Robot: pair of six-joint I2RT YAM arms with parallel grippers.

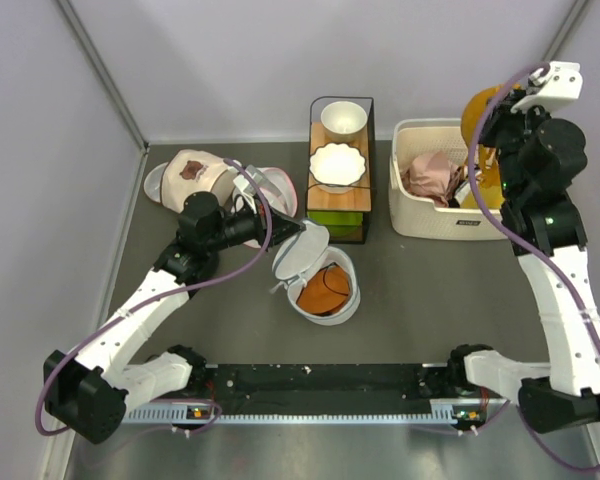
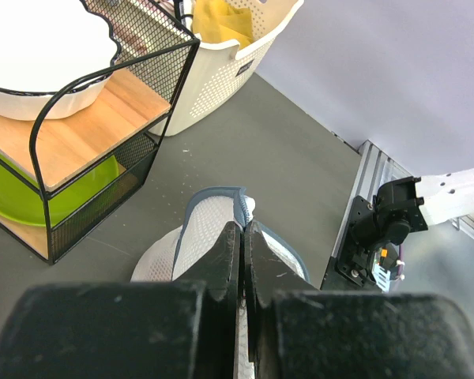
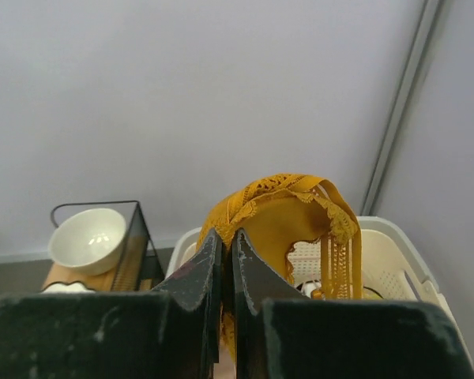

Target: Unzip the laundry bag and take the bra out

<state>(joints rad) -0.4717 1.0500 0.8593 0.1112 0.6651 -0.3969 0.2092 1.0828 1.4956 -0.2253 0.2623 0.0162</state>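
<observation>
Bra hangs from the R jaws; the laundry bag is mid-table, just in front of the bowl rack. Zip looks done: lid stands flipped up at the bag's far-left rim, mouth open to the top cam.

L jaws are closed to a hairline on the lid's trimmed edge; in the wrist view the mesh lid runs right under the tips. Prob there to hold the lid back so the opening stays clear for a pick. An orange-brown item in the bag sits just below and to the near-right of the L jaws, not between them.

R jaws are well apart from the bag, raised over the white basket at the far right. They're pinched shut on a yellow garment that hangs off them above the basket. That's the bra; can't tell why it's lifted.

Est: the unzip half is done, can't tell about removal. If the bra was lifted to be put away, R needs to let go of it into the white basket, w/ L pinning the lid.
</observation>
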